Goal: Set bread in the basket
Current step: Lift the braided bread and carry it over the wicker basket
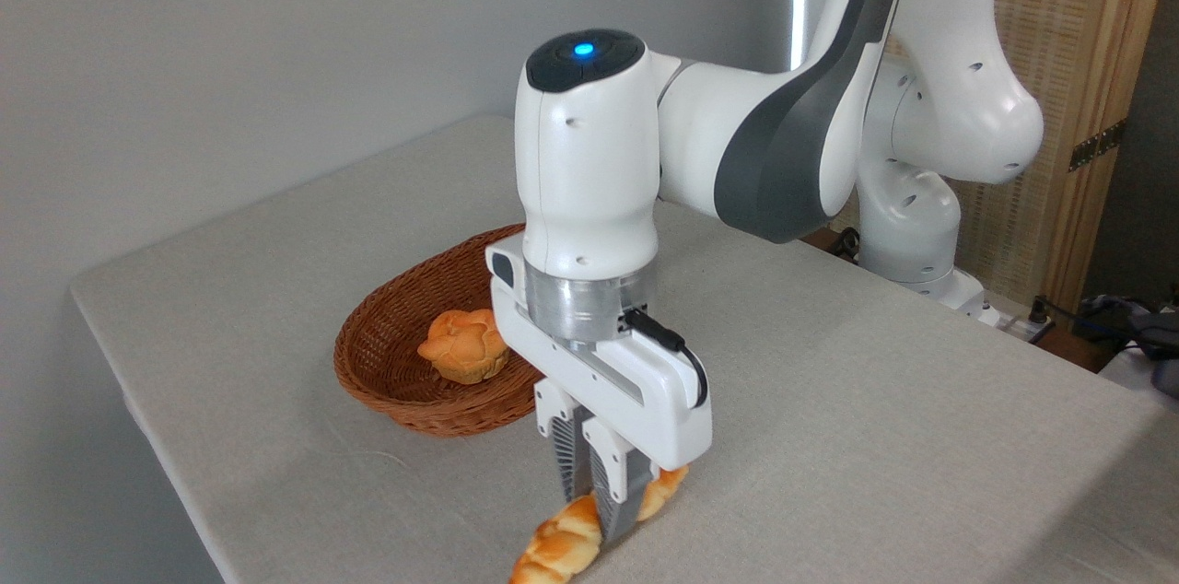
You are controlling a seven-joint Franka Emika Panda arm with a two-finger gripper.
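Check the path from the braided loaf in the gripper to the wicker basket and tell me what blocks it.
Nothing visible blocks it. The gripper is shut on the long golden braided loaf; bare grey tablecloth lies between it and the oval reddish-brown wicker basket. A small round orange bun already sits inside, leaving bare floor around it.

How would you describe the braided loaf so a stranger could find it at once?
Start at the white robot arm over the grey table. Follow it down to the gripper: the braided loaf is clamped there, near the front edge. Unlike the round bun in the basket, it is long and plaited.
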